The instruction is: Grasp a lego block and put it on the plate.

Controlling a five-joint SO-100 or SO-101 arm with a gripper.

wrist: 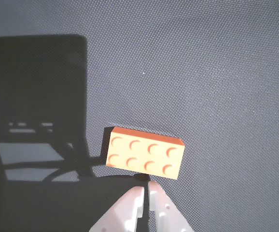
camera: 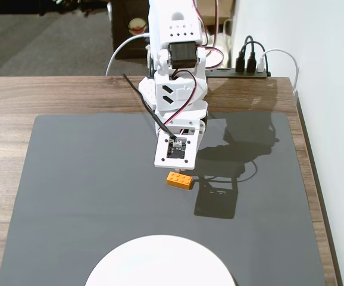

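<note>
Brick sits just past the fingertips
The gripper is pinched closed and empty; the lego block lies sideways right ahead.

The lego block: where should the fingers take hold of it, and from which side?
Likely from above, across its two long sides. The lego block lies flat, studs up, on the dark mat; its short width suits the gripper, which must first open.

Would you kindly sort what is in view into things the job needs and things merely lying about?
Needed for the job:
- small orange studded plastic lego block
- large white round plate
- white two-finger gripper, fingertips together just short of the block

Just lying about:
- dark grey mat
- black power strip with plugs
- wooden table
</note>
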